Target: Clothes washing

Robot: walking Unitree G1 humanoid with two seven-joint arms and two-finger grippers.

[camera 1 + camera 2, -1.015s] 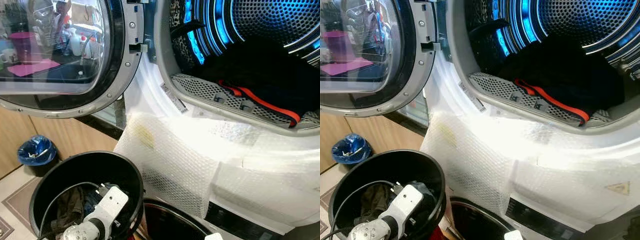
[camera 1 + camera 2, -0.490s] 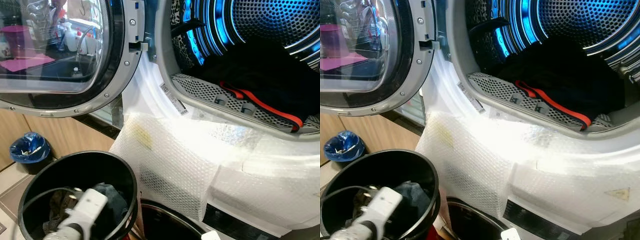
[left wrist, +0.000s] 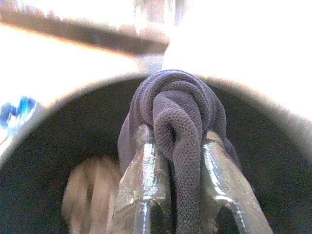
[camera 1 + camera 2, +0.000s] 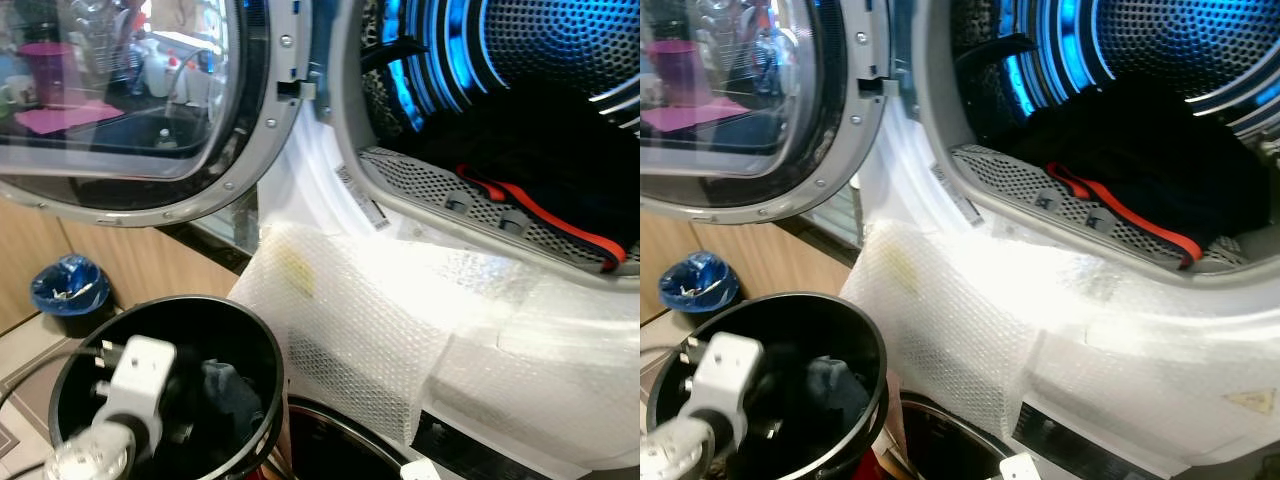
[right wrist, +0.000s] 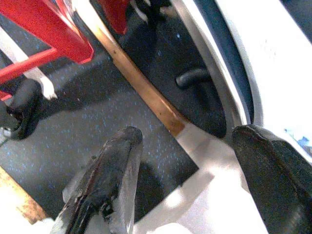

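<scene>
Now your left claw (image 3: 178, 195) has closed on the dark cloth (image 3: 175, 117) in the bucket (image 4: 255, 335); before, it only reached in. Lift toward the drum (image 4: 520, 110). Right claw (image 5: 190, 180) hangs spread.

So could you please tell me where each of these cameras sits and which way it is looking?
Left eye view: on the head, looking down at the open washer drum and black bucket; the left arm reaches into the bucket.
Right eye view: beside it, same scene; both show the dark clothes in the drum.
Left wrist view: along the left gripper, shut on a dark cloth inside the bucket.
Right wrist view: along the open right gripper, facing the floor.
</scene>
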